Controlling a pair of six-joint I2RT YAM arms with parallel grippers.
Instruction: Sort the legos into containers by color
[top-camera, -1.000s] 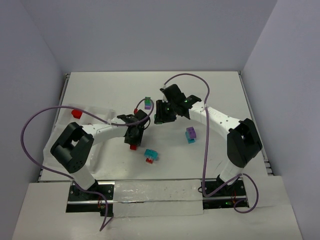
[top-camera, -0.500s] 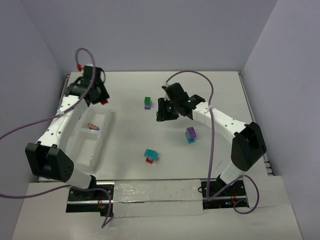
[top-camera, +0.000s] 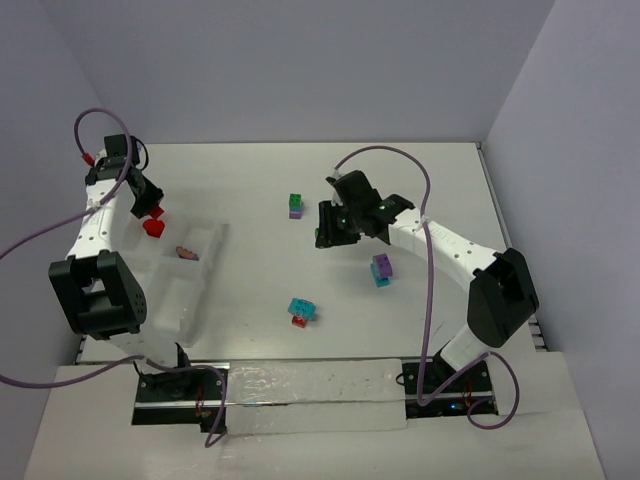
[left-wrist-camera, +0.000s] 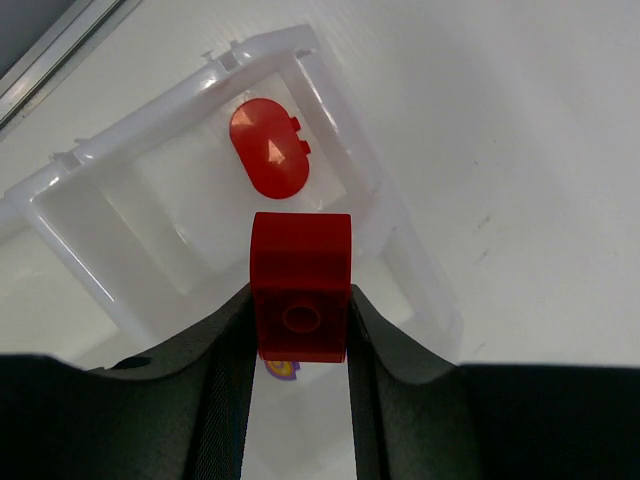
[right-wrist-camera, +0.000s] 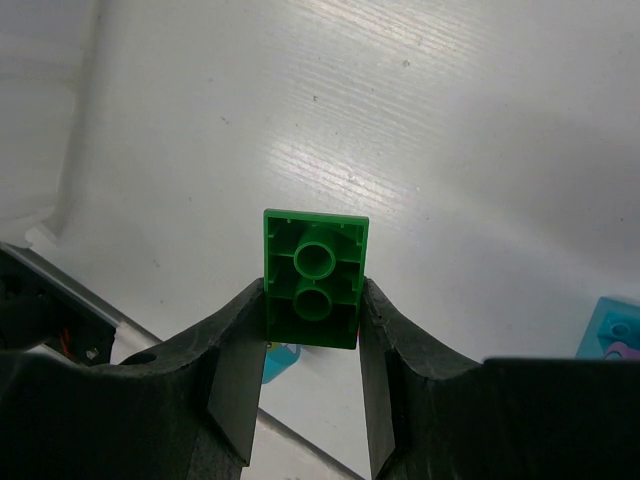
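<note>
At upper left of the overhead view, poised above the far end of the clear tray (top-camera: 208, 285), with the left claw (top-camera: 152, 208) narrowed to a small gap and pinching a red lego (left-wrist-camera: 300, 285) by its sides. Directly beneath, lying loose in the end compartment: a rounded red piece (left-wrist-camera: 268, 147); in the compartment beside it to the right, a small purple-tinged bit (top-camera: 186, 253). Swung across from mid-table, where a second ago the same claw sat low by a red lego, now gone from that spot; half a second ago already at the back left, since drifted closer to the left edge. At centre frame, hardly shifted over that second, the right claw (top-camera: 322, 232) shut tight on a green lego (right-wrist-camera: 315, 265), held above bare table (top-camera: 260, 170). Unmoved on the table: green-on-purple pair (top-camera: 295, 206) just left of that claw, purple-and-cyan pair (top-camera: 381, 269) at lower right, cyan-and-red pair (top-camera: 301, 311) nearest the bases.
</note>
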